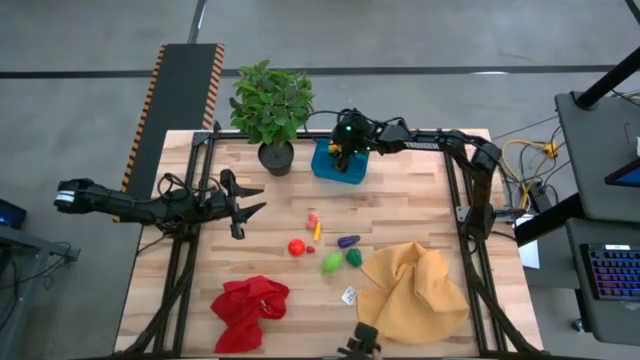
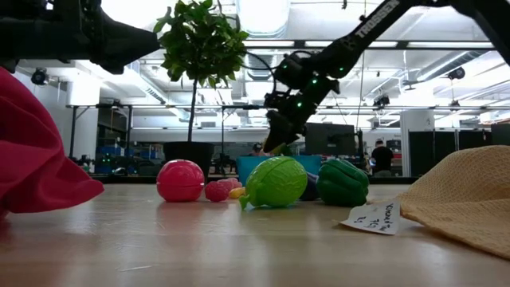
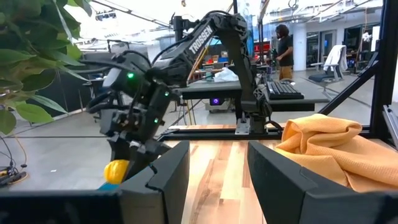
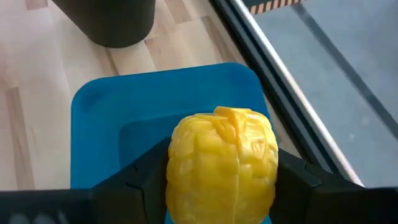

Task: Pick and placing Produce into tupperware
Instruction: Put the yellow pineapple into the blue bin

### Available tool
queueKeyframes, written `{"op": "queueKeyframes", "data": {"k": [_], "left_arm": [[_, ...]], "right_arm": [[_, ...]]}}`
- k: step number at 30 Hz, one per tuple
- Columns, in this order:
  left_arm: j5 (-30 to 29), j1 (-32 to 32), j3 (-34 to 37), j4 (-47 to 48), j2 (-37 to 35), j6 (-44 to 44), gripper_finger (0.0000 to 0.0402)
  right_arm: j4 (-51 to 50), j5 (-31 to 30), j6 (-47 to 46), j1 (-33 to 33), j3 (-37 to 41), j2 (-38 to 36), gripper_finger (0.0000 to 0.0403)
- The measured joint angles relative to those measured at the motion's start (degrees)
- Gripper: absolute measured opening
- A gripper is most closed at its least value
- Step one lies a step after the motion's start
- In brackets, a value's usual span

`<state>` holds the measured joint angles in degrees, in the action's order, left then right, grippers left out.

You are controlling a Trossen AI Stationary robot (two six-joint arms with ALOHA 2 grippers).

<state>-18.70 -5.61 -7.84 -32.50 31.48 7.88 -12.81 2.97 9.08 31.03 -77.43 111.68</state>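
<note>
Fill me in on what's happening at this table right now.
The right gripper holds a yellow toy vegetable just above the teal tub at the table's far edge, beside the potted plant. It has not let go yet. The left gripper waits open on its own side. Several toy pieces lie mid-table, between a red cloth and a mustard cloth.

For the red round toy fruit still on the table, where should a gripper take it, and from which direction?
Grip the red round fruit across its widest middle, coming straight down. It sits apart from the small pink piece and green pieces, but a small red piece lies almost against its right side, leaving little room for a finger there. The left gripper is open and nearer; the right gripper holds the yellow fruit.
</note>
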Motion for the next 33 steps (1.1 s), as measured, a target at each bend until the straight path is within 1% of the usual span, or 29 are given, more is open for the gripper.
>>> {"op": "queueKeyframes", "data": {"k": [6,10,21,33], "left_arm": [[0.0,0.02,0.0,-0.01,-0.09,0.0,0.0148],[0.0,0.02,0.0,-0.02,-0.11,0.02,0.0148],[0.01,0.02,0.0,-0.02,-0.02,0.02,0.0148],[0.0,0.0,0.0,-0.03,-0.01,0.02,0.0148]], "right_arm": [[-0.42,0.03,0.63,0.02,-3.71,4.91,0.0194],[-0.27,0.01,1.48,0.04,-4.9,6.56,0.0194],[-0.21,-0.12,2.56,0.72,-5.66,8.18,0.0194],[-0.15,-0.12,3.04,1.07,-5.66,8.2,0.0194]]}}
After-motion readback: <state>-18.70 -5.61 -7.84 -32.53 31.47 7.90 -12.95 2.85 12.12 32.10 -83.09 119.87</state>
